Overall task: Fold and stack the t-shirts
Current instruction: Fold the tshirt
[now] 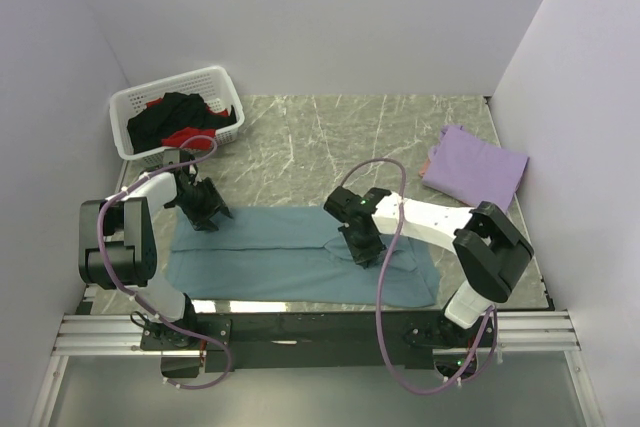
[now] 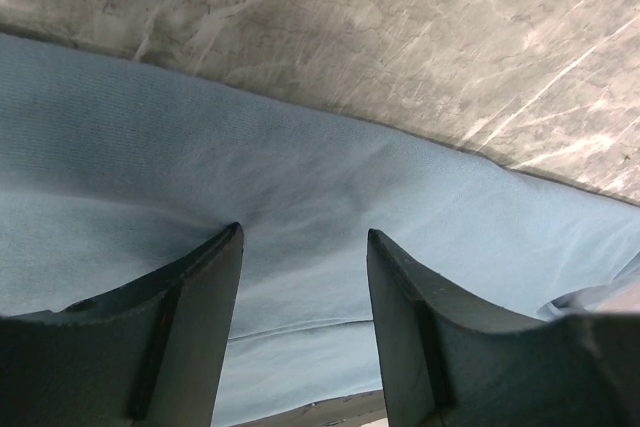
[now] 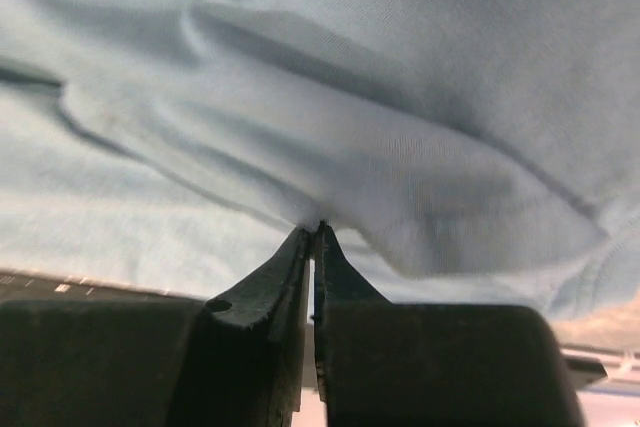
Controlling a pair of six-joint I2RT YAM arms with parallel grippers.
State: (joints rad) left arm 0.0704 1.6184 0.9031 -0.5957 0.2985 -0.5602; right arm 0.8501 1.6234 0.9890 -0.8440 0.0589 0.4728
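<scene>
Overhead, a teal-blue t-shirt lies spread flat along the near edge of the marbled table, its long axis running left to right in front of both arm bases. At the far left corner of this shirt sits the left gripper; its wrist view shows the two dark fingers standing well apart, their tips down at the blue cloth, with the cloth's far hem and bare stone just beyond them. Right of the shirt's centre, the right gripper points down onto the fabric. Its wrist view shows the jaws pressed together on a raised ridge of the teal-blue cloth, which puckers and creases outward from the pinch. A lavender t-shirt lies folded into a flat rectangle on the far right of the table, well apart from the teal-blue one and close to the right wall. At the far left corner of the table stands a white slotted basket, holding a crumpled black t-shirt with a red t-shirt showing beneath it at the basket's near side. Neither gripper touches the basket or the lavender shirt.
</scene>
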